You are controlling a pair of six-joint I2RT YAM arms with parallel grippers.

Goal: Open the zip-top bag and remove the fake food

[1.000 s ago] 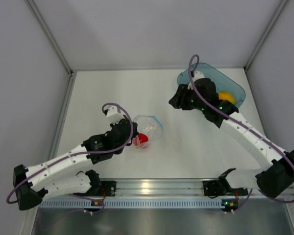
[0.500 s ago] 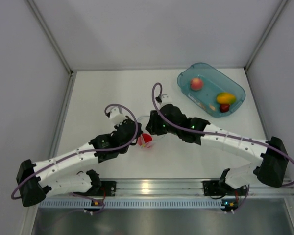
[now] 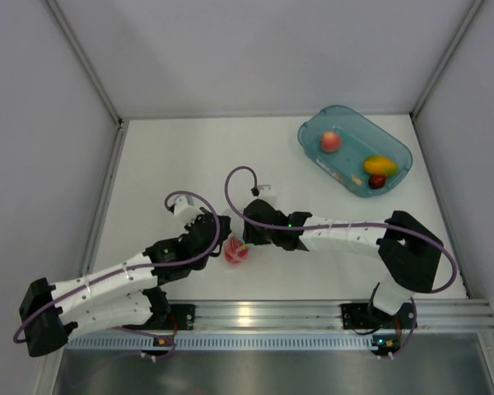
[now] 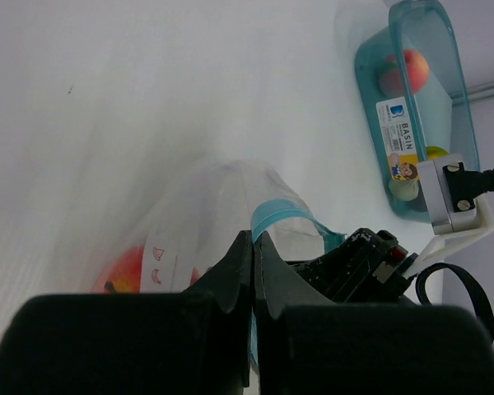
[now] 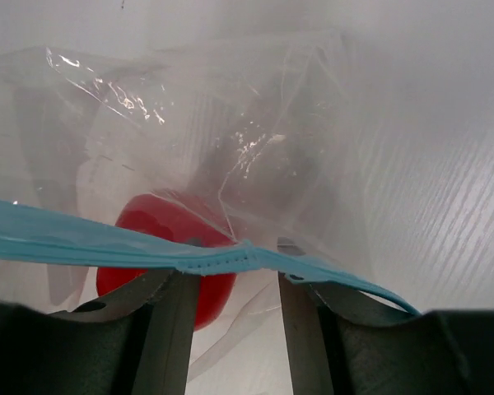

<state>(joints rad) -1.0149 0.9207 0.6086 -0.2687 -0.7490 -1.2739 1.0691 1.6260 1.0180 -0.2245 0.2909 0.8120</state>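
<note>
The clear zip-top bag (image 4: 206,206) lies in front of the arm bases, its teal zip strip (image 5: 90,243) hanging open. My left gripper (image 4: 253,240) is shut on that strip at one side of the mouth. My right gripper (image 5: 235,276) stands open at the mouth, with the strip draped across its fingertips (image 5: 171,317). A red ball of fake food (image 5: 169,239) sits inside the bag, seen from above (image 3: 235,253) between the left gripper (image 3: 221,240) and the right gripper (image 3: 246,239). A peach ball (image 3: 330,141), a yellow-orange mango (image 3: 379,164) and a dark red piece (image 3: 377,181) lie in the tub.
The teal translucent tub (image 3: 313,132) stands at the back right, near the right wall. Grey walls close in the white table (image 3: 189,156) on three sides. A metal rail (image 3: 255,314) runs along the near edge by the arm bases.
My right arm swung from the tub down and left to the bag's mouth. The left gripper kept its hold and drew the bag slightly nearer the rail.
</note>
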